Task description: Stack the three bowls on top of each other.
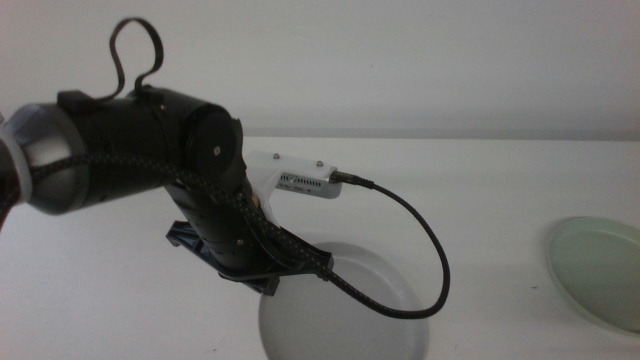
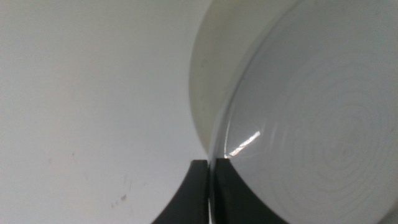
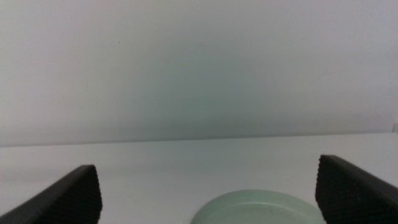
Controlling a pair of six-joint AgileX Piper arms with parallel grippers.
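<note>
1. White table [image 1: 520,180] w/ a plain pale wall behind; nothing else on it but the bowls and the arms.
2. Left gripper [image 1: 268,283] comes in from the left side of the middle view, angled down at the near-centre bowl.
3. Left wrist view: its two dark jaws are pinched narrow on the rim of the grey bowl [image 2: 311,143], rim edge sandwiched between them.
4. Same bowl in the middle view [image 1: 350,310]: near bottom edge, approx centre, partly cut off by the frame. Whether it's lifted or resting, can't tell.
5. Pale green bowl [image 1: 600,270] sits far right on the table, well apart from the grey one, cut by the frame edge.
6. Right gripper [image 3: 208,193]: jaws spread wide, holding nothing, w/ the green bowl [image 3: 258,208] just ahead between them.
</note>
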